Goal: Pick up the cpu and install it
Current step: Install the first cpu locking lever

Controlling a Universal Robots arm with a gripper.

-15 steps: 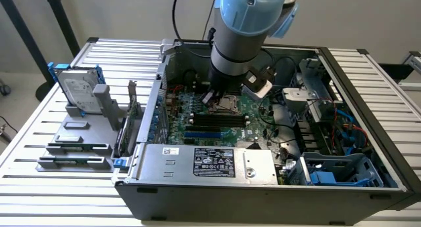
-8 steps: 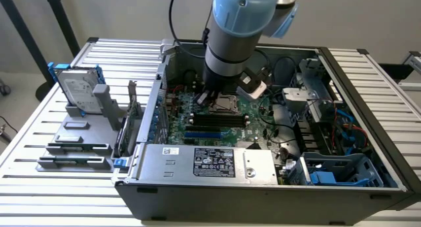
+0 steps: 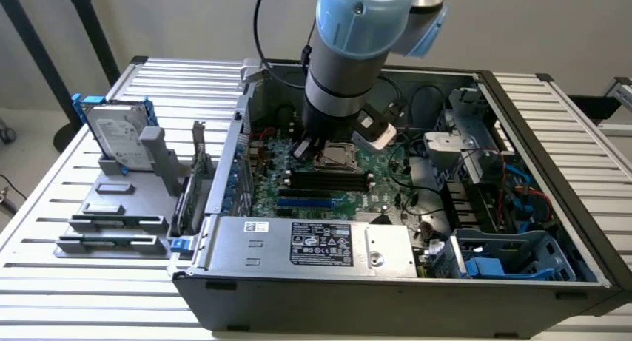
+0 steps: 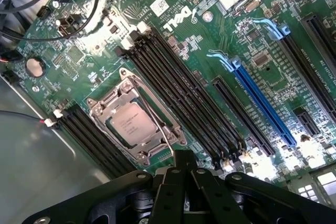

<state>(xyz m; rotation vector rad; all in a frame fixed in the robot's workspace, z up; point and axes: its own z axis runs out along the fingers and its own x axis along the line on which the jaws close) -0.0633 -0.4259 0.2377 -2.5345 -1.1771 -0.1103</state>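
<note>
While the arm (image 3: 345, 67) hangs down into the open computer case (image 3: 395, 282), its thick barrel leaves the gripper in sight in the exterior view, but hides part of the motherboard (image 3: 336, 186) beneath it. In the wrist view the gripper (image 4: 184, 169) shows as black fingers (image 4: 176, 179) pressed together with nothing between them, their linkage cut off at the frame's edge. The cpu (image 4: 130, 123) sits inside its socket frame (image 4: 135, 124) on the motherboard, silver top facing up, with print on it too small to read; the fingertips hover just off the socket's corner, apart from the chip. In the exterior view the socket lies at about 5 o'clock from the arm's lower end, only its edge covered by it. Black memory slots (image 4: 184, 98) run along both sides of the socket, and a blue expansion slot (image 4: 262, 106) lies further across the board. On the slatted tabletop (image 3: 59, 208) at 9 o'clock from the case, a hard drive (image 3: 117, 137) in a blue bracket stands upright in a grey holder (image 3: 118, 215). A power supply (image 3: 316, 245) covers the near part of the case.
</note>
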